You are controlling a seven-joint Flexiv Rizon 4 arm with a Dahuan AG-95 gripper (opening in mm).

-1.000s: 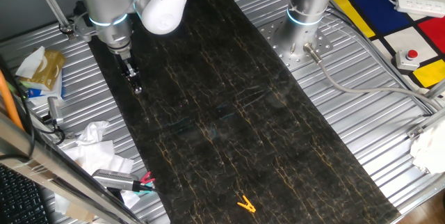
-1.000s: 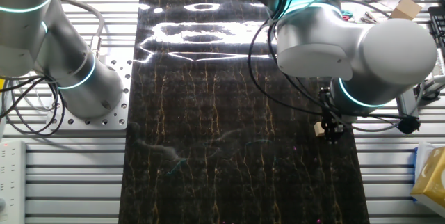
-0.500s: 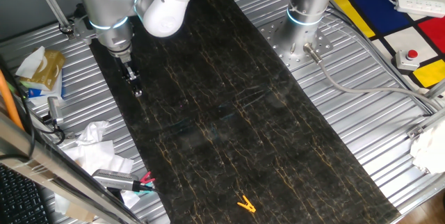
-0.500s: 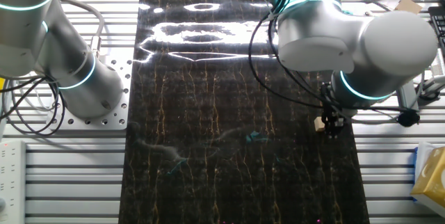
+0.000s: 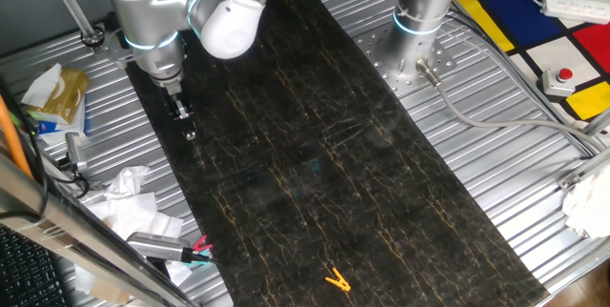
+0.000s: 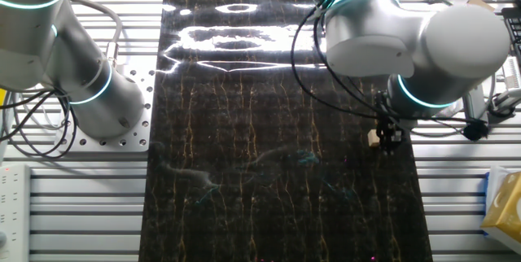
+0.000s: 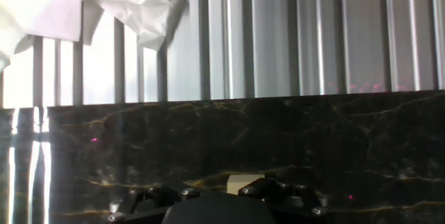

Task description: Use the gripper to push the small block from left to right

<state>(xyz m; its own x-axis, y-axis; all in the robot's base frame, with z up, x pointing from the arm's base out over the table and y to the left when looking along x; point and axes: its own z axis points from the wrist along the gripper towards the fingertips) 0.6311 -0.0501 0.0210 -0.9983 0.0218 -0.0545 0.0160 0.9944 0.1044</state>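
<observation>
On the dark marble mat (image 6: 244, 172), near its edge by the ribbed metal table (image 5: 534, 183), the small block (image 6: 374, 137) sits touching the gripper (image 6: 389, 138). It looks light, stiff wood — likely to slide or twist easily, so the push should meet a flat side squarely. Whether the fingers are spread or together cannot be told.

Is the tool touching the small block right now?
Yes. In the other fixed view the small block sits tight against the tool, with no gap visible.
</observation>
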